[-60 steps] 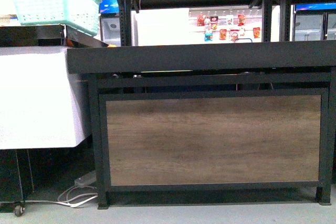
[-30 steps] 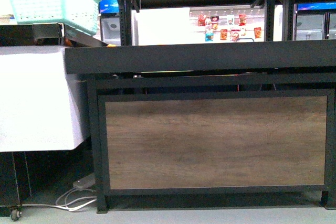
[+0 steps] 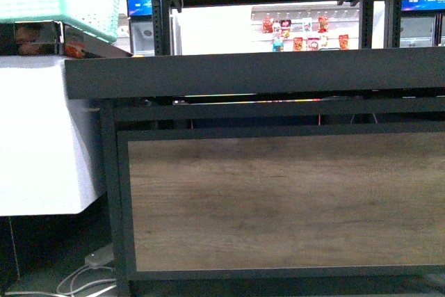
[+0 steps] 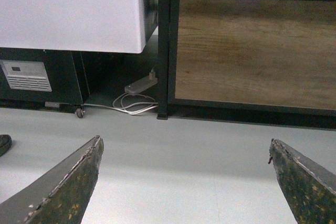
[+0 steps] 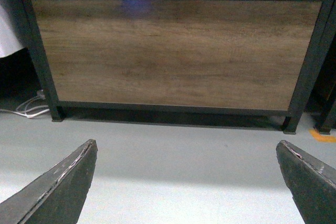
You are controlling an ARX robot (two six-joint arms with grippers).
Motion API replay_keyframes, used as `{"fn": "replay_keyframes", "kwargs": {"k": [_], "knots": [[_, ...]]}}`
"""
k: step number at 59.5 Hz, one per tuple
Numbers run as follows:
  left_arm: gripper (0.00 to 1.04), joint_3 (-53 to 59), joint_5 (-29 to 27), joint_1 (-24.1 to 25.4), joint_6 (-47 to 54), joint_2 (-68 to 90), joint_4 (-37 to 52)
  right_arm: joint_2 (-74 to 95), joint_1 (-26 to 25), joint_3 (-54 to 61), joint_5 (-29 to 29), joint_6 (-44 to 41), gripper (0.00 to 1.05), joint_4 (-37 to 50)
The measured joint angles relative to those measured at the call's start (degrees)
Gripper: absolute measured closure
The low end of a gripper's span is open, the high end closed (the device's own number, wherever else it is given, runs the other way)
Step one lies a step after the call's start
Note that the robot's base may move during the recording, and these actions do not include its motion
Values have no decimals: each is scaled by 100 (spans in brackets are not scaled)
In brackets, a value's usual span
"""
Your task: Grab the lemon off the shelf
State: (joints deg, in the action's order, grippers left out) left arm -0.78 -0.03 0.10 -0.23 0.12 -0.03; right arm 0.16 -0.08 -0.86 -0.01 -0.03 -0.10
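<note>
The lemon does not show in any view. I judge that it lies on a dark tier of the shelf [image 3: 257,74], behind its front edge, so upward and forward from both tools. Its long axis and the nearer arm I cannot tell. The left tool [image 4: 185,148] and the right tool [image 5: 186,148] are both wide and empty. They hang low over the floor [image 5: 173,150], facing the wood-grain panel [image 5: 173,51].
</note>
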Motion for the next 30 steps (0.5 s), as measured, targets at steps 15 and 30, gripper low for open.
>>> {"fn": "replay_keyframes", "kwargs": {"k": [15,30], "knots": [[8,0,2,0,-2,2,0,0,0,0,-2,0,2,0],[8,0,2,0,-2,0,0,0,0,0,2,0,2,0]]}}
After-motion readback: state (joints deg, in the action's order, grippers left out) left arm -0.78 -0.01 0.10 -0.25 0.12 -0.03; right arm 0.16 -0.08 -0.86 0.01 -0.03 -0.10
